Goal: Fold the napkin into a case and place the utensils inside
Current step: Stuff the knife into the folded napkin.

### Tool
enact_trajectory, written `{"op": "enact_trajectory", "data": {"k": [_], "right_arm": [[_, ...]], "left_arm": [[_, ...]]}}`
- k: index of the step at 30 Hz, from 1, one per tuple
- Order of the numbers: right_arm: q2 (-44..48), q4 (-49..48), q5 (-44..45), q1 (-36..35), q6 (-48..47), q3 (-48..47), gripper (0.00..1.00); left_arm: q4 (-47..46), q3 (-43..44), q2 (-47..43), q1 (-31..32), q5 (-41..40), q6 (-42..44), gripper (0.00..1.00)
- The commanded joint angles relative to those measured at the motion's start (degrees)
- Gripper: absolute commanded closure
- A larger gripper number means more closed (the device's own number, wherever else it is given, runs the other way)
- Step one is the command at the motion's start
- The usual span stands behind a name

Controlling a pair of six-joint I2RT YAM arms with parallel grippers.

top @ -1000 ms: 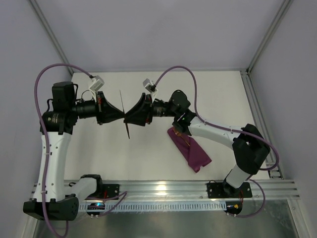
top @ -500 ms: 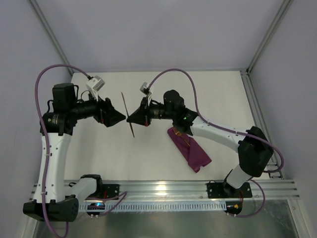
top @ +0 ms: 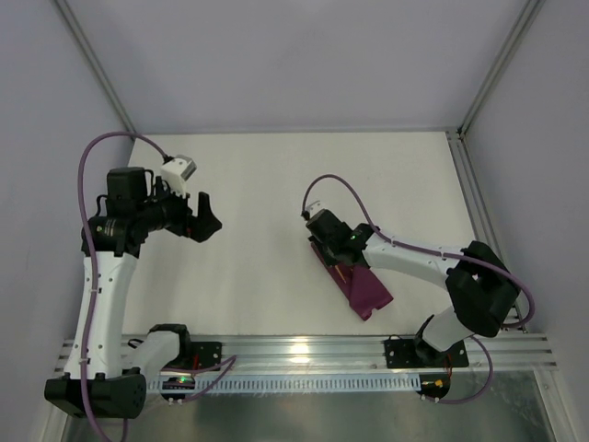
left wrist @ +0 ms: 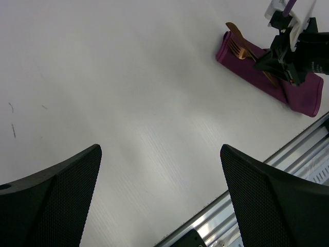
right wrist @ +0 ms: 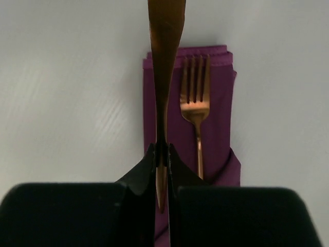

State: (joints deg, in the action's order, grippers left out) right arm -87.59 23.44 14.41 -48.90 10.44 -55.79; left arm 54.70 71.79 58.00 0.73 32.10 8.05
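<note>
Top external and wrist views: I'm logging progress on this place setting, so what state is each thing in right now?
left gripper: open, empty, above the bare table.
right gripper: shut on the held utensil.
held utensil: pinched edge-on, over the case's left side.
fork: lying flat on the case, handle towards the fold, tines exposed.
case: folded narrow, flat on the table.

Case [top: 368,293] on table [top: 258,184], right of centre, close to front rail [top: 304,348]. Fork [right wrist: 195,110] in case, tines on its far end, handle under the fold. My right gripper [right wrist: 162,152] over case, pinching utensil [right wrist: 165,51] just left of fork. My left gripper [top: 206,221] far left, well apart.
</note>
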Motion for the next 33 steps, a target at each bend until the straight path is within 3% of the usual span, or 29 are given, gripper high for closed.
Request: {"op": "enact_trajectory", "data": {"k": [1,9,33], "right_arm": [[3.0,1.3,8.5,-0.2,0.6,0.6,0.97],[1.7,-3.1,9.3,-0.2,0.0,4.2,0.97],[-3.5,6.9,7.7,-2.9,4.2,3.3,0.97]], "left_arm": [[-1.4,-0.8,-1.0,0.0,0.6,1.0,0.01],[-1.4,-2.4,-1.6,0.0,1.5,1.8,0.01],[-1.5,-3.8,-0.3,0.0,2.0,3.1,0.01]]}}
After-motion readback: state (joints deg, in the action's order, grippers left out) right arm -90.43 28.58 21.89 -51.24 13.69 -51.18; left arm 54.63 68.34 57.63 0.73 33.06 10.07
